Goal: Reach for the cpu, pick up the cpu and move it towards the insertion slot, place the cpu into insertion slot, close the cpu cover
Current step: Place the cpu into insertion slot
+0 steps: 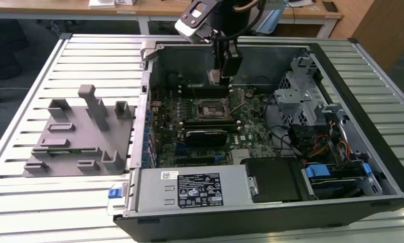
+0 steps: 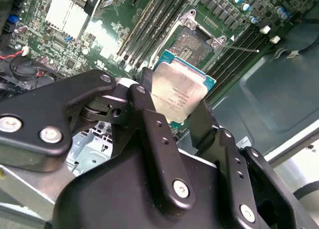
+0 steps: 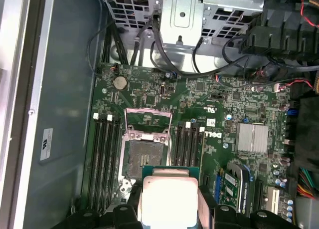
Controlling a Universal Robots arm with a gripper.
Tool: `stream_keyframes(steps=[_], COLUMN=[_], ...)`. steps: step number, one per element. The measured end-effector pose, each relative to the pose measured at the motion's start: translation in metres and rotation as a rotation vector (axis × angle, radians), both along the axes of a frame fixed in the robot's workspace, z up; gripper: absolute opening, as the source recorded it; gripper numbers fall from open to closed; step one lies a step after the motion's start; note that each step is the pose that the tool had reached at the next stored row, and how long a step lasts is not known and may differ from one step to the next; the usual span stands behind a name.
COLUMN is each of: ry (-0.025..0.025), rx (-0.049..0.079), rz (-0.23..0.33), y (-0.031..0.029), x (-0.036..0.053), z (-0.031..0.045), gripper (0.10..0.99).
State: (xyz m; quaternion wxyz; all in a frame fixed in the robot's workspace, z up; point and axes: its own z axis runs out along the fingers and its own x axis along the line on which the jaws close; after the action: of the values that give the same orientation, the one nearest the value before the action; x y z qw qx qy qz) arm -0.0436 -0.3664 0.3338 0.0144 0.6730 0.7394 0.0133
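The gripper (image 2: 175, 98) has its two black fingers (image 2: 149, 114) pressed on the sides of the cpu (image 2: 179, 92), so it is clamped on the chip. The cpu is up in the air above the green motherboard (image 3: 199, 97), close to the insertion slot (image 3: 142, 156) but not in it. There is faint grey print on the chip's shiny top, too small to read.

The cpu cover (image 3: 148, 123) is swung open next to the slot, and the slot is bare. Long black memory slots (image 3: 105, 159) run along both sides of it. The board has white letters printed on it, a round coin battery (image 3: 119, 81) and a silver heatsink (image 3: 252, 138).

In the exterior view the gripper (image 1: 222, 76) hangs inside the open computer case (image 1: 363, 76), over the far part of the board. The power supply (image 1: 154, 195) at the near side has a black sticker (image 1: 200, 190) and a small white sticker (image 1: 168, 175). A grey fixture block (image 1: 74, 136) sits on the slatted table (image 1: 26, 91) at the exterior view's left. Bundles of wires (image 1: 316, 147) lie at the exterior view's right.
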Motion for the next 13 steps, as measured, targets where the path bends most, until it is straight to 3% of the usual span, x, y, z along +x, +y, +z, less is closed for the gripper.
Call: stream_keyframes(steps=[4, 8, 13], ry=[0.0000, 0.0037, 0.0050], rx=[0.000, 0.000, 0.000], rz=[-0.005, -0.010, -0.023], y=[0.0002, 0.0003, 0.0014], x=[0.0001, 0.0003, 0.0012], z=[-0.0048, -0.0081, -0.0144], gripper=[0.529, 0.529, 0.529])
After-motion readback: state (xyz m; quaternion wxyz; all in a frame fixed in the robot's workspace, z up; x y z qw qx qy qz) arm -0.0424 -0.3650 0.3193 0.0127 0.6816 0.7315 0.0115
